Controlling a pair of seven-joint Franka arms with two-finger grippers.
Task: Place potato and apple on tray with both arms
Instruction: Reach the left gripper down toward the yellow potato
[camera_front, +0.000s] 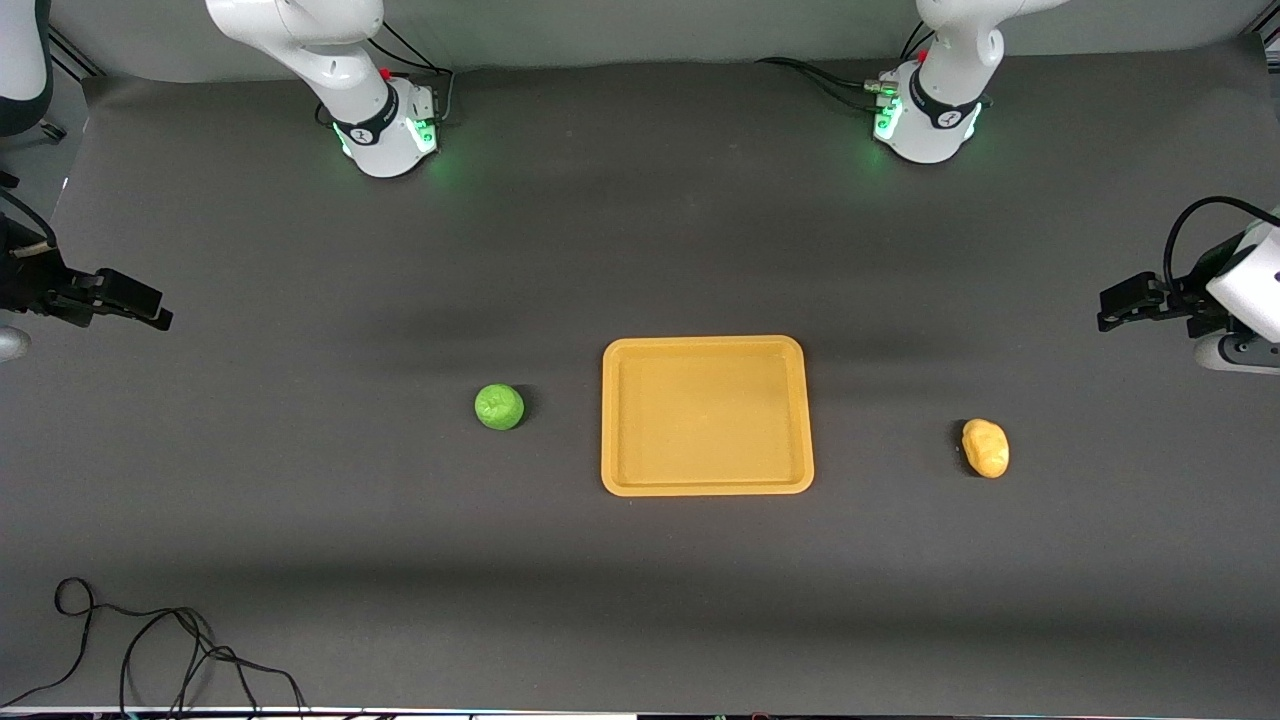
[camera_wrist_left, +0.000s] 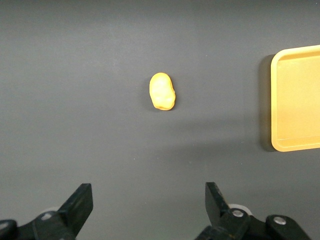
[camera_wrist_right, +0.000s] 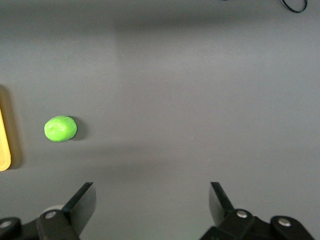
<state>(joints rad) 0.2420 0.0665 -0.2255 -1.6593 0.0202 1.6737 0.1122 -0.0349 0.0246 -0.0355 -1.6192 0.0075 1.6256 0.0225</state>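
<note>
The yellow-orange tray (camera_front: 706, 487) lies flat in the middle of the table, with nothing on it. The green apple (camera_front: 499, 407) sits on the mat beside the tray, toward the right arm's end. The yellow potato (camera_front: 985, 447) lies beside the tray toward the left arm's end. My left gripper (camera_front: 1108, 308) hangs open and empty above the table's edge at its own end. Its wrist view shows the potato (camera_wrist_left: 162, 91) and part of the tray (camera_wrist_left: 274, 100). My right gripper (camera_front: 160, 308) hangs open and empty at its own end. Its wrist view shows the apple (camera_wrist_right: 60, 128).
A loose black cable (camera_front: 150, 650) lies on the mat at the near corner toward the right arm's end. The arm bases (camera_front: 390, 140) (camera_front: 925, 125) stand along the table's farthest edge, lit green.
</note>
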